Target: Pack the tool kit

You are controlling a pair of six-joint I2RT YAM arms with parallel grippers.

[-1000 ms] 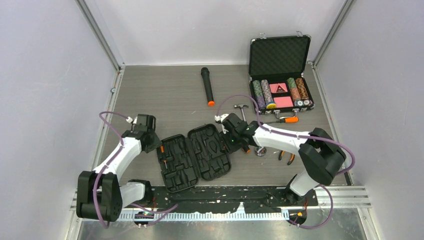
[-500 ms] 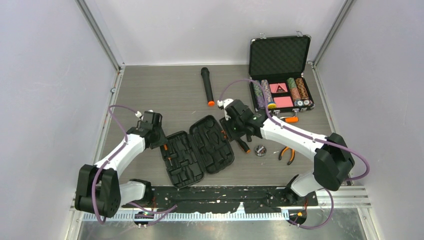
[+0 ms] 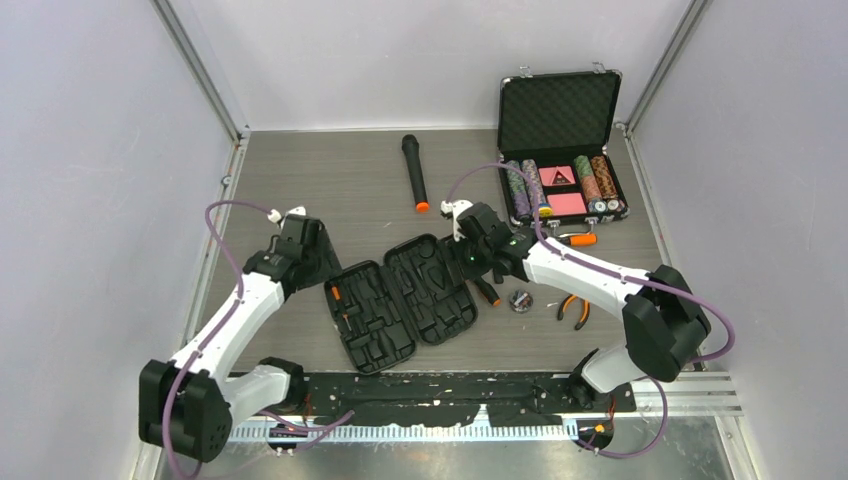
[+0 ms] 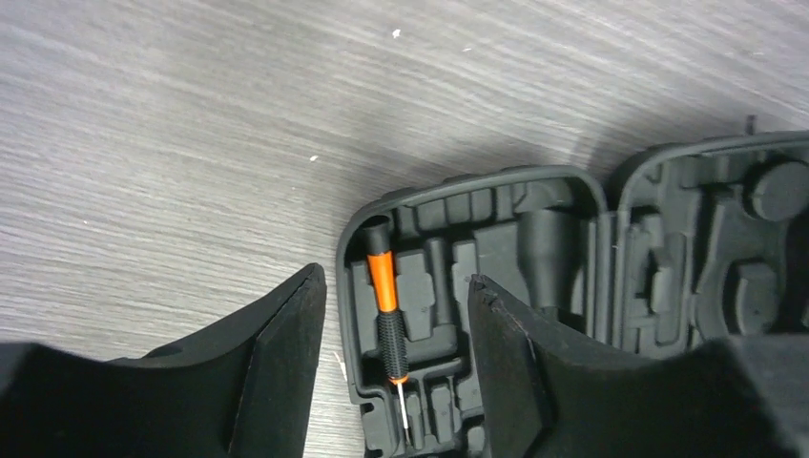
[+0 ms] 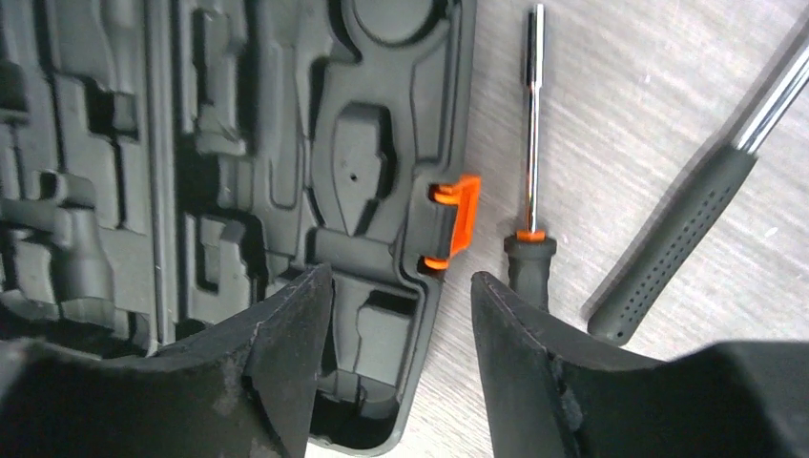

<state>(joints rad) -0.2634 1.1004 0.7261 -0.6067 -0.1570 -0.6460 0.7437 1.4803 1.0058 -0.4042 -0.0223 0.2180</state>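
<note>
Tool kit case [image 3: 445, 312], a flat black plastic clamshell with rounded corners, lies fully opened and flat on the grey wood-grain table [image 3: 330, 190], near the middle and between the two arms. Both halves show moulded slots facing up. One slim orange-and-black screwdriver [image 4: 384, 305] sits in a slot at the outer edge of the left half; the other visible slots hold nothing. An orange latch [image 5: 453, 221] projects from the outer rim of the right half.

Left gripper [image 4: 394, 277] hangs above the far left corner of the case, fingers spread apart and gripping nothing. Right gripper [image 5: 399, 275] hangs above the latch edge of the right half, fingers likewise spread and empty.

Just beside the latch, on the table, lies a second screwdriver with a black handle and bare steel shaft [image 5: 532, 143]. Next to it lies a black ribbed handle on a steel shaft [image 5: 668, 248]; its head is out of view. Orange-handled pliers [image 3: 573, 310] lie further right. A black microphone with an orange end [image 3: 415, 172] and an open metal-edged chip case [image 3: 560, 110] lie at the far side.
</note>
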